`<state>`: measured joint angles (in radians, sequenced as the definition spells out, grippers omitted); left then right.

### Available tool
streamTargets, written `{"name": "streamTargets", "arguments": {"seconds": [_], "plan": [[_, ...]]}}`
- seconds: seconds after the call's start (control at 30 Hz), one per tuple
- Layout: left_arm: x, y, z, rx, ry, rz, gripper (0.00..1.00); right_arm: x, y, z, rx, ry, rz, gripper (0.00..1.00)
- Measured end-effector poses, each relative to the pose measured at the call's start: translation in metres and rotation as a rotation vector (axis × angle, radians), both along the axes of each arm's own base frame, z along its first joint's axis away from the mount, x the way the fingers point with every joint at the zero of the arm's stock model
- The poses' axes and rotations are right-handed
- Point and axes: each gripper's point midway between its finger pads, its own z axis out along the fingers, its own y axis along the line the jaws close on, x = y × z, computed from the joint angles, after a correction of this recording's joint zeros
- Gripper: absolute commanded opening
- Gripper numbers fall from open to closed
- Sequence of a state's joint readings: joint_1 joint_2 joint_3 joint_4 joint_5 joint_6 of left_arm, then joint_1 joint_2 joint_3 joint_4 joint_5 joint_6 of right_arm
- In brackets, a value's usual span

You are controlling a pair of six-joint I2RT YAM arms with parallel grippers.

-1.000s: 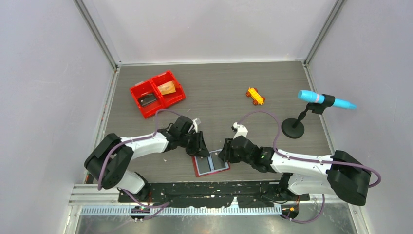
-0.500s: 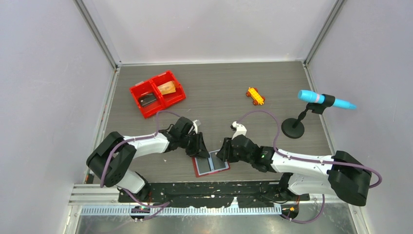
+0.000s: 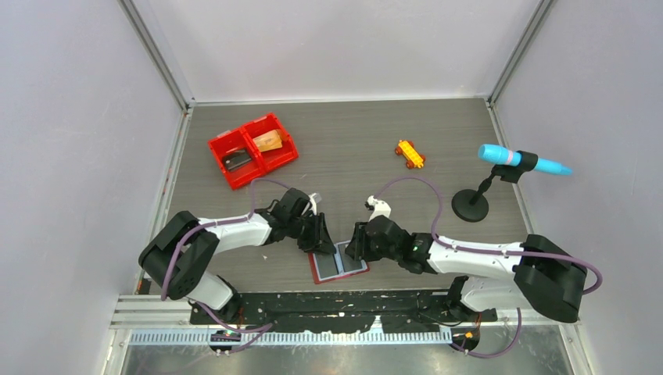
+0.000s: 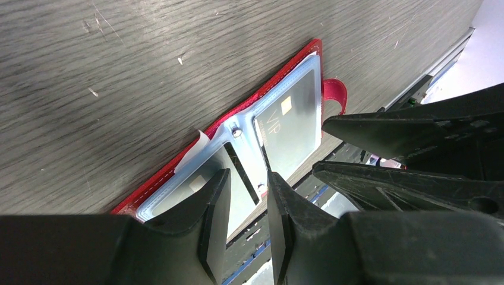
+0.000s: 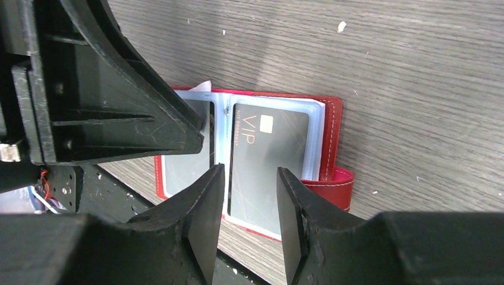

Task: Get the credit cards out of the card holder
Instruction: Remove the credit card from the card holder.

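The dark red card holder (image 3: 319, 270) lies open at the table's near edge, with pale blue sleeves up and its snap tab (image 5: 337, 184) to the right. A dark grey card marked VIP (image 5: 270, 157) sits in the right sleeve. A second grey card (image 5: 187, 163) sits in the left sleeve, partly hidden. My left gripper (image 3: 322, 239) hovers over the left page (image 4: 246, 181), jaws slightly apart and empty. My right gripper (image 3: 354, 244) hovers over the VIP card (image 4: 291, 124), open and empty (image 5: 249, 175). The two grippers' fingers almost meet above the holder (image 4: 172, 163).
A bright red two-compartment bin (image 3: 252, 148) at the back left holds an orange-tan flat item and a dark one. An orange-yellow toy vehicle (image 3: 409, 153) and a blue tool on a black stand (image 3: 470, 205) are at the right. The holder stops just short of the table's front edge.
My right gripper has crept a little to the left, closer over the holder. The left gripper and the holder have hardly moved.
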<state>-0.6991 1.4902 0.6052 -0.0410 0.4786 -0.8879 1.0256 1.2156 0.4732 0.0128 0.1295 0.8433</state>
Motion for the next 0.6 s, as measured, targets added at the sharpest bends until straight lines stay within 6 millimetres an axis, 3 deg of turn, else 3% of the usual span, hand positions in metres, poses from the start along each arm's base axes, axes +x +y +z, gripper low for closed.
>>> {"name": "streamTargets", "arguments": {"seconds": [0.6], "plan": [[0.000,-0.001,0.001,-0.003,0.011,0.013,0.32,0.000,-0.007,-0.016,-0.061,0.025,-0.016,0.42]]}}
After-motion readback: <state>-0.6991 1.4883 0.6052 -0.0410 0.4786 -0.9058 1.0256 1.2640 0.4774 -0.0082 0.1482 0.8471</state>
